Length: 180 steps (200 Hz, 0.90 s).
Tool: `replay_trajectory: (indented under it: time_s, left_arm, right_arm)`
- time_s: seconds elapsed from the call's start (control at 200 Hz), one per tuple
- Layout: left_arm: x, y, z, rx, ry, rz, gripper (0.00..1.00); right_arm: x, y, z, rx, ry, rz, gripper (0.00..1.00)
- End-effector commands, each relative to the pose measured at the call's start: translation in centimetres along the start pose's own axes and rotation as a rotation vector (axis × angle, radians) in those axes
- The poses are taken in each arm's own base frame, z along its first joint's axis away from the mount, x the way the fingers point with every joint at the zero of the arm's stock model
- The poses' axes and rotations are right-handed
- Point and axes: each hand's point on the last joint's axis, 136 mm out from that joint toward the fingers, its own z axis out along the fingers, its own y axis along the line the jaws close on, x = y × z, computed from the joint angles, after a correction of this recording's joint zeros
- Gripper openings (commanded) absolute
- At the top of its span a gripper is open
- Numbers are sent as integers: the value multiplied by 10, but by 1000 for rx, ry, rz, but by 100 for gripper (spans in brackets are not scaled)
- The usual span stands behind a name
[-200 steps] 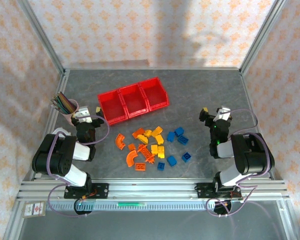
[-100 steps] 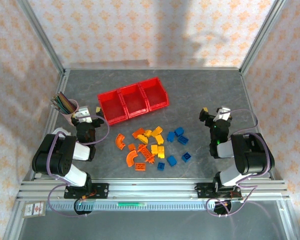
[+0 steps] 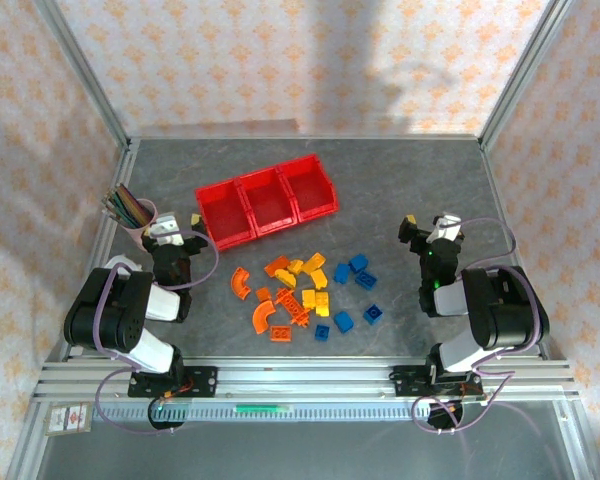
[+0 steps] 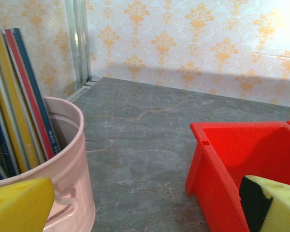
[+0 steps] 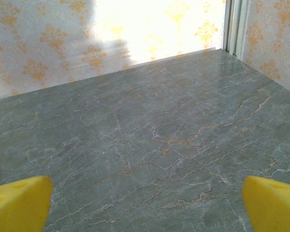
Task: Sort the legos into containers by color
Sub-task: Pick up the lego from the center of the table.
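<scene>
Our left gripper [image 3: 172, 227] gapes empty between pink cup [image 3: 140, 232] and containers [image 3: 276, 228]; our right gripper [image 3: 429, 226], also spread empty, sits right of the legos [image 3: 305, 290].

No legible text; tag [image 3: 66, 419], bottom left, print too small to read.

Pink cup [image 4: 72, 169] and containers [image 4: 208, 169] closely flank the left gripper [image 4: 145, 208]

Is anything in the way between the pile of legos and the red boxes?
Nothing visible. Only bare table lies between the legos and the red bins. The pink cup stands off to the left.
</scene>
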Motion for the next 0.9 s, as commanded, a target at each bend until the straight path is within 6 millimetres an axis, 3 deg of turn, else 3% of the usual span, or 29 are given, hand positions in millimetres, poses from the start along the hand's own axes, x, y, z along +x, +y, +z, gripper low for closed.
replay_trajectory:
  time_s: [0.0, 0.225, 0.445, 0.611, 0.726, 0.896]
  left_arm:
    - [-18, 5, 0, -39, -40, -35, 99]
    - [-41, 10, -13, -52, -51, -82, 99]
    - [-75, -2, -25, 29, -43, -233, 99]
    - [-75, -13, -25, 104, 30, -429, 100]
    - [-60, -9, -27, 96, 76, -570, 99]
    - [-47, -12, -36, 93, 191, -594, 99]
  right_arm:
    - [-22, -1, -5, 4, -62, 2, 100]
    - [-47, -5, -7, 60, -30, 74, 100]
    - [-71, 16, -6, -4, 81, 223, 100]
    - [-49, 17, -12, 31, 220, 437, 100]
    - [-36, 29, -15, -26, 298, 456, 100]
    - [-30, 37, -21, -51, 337, 447, 100]
